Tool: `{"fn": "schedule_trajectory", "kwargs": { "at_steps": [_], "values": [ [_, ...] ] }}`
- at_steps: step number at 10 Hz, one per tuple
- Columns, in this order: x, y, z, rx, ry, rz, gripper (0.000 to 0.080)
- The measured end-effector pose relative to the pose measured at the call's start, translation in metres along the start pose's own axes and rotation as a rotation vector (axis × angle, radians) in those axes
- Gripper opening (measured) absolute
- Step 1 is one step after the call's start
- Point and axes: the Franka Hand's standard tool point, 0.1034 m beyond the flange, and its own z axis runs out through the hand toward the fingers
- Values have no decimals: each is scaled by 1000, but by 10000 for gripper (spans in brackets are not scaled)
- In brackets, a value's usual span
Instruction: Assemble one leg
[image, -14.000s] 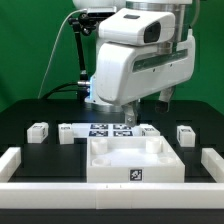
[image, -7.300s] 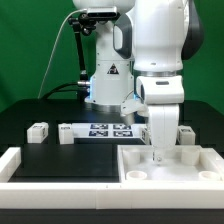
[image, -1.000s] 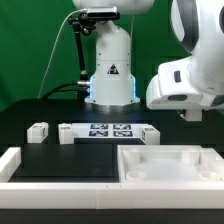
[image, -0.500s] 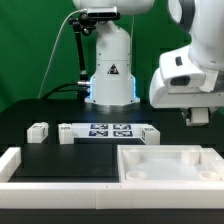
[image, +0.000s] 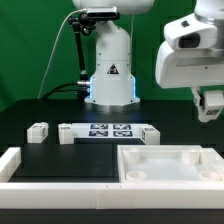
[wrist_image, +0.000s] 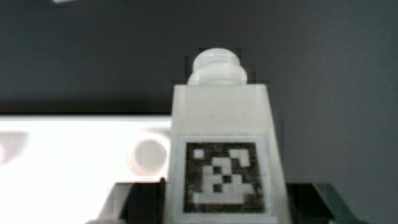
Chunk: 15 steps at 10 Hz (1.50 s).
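End effector (image: 210, 106) clamped on the leg (wrist_image: 222, 140), raised above the desk (image: 60, 152) at exterior view's right. Leg's long axis runs straight out from the grip, rounded tip away from wrist. Square panel (image: 165, 176) lies below, toward exterior view's left. Tag is pattern only, no readable writing.

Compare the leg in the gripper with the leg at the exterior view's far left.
The held leg hangs in the air, clamped by the gripper; the far-left leg rests on the table. The held leg is at that view's right, the square panel's side; the far-left leg lies beside the marker board. Both are small and white.
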Motion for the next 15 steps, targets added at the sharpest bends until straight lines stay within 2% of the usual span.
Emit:
{"fn": "schedule_trajectory", "kwargs": {
  "at_steps": [1,2,4,6,7,8,9,10,12,13,14,15],
  "values": [
    [9,-4,0,14,137,-7,292],
    [6,-3,2,20,218,-11,292],
    [13,-6,1,41,383,-21,292],
    [32,7,-10,37,587,-98,292],
    [38,10,-18,30,631,-122,292],
    [46,10,-27,36,723,-127,292],
    [43,10,-21,39,757,-130,292],
    [41,10,-17,36,725,-130,292],
    [42,10,-18,36,725,-130,292],
    [44,12,-18,24,724,-155,292],
    [59,24,-22,-15,731,-226,292],
    [74,34,-26,-35,726,-255,292]
  ]
}}
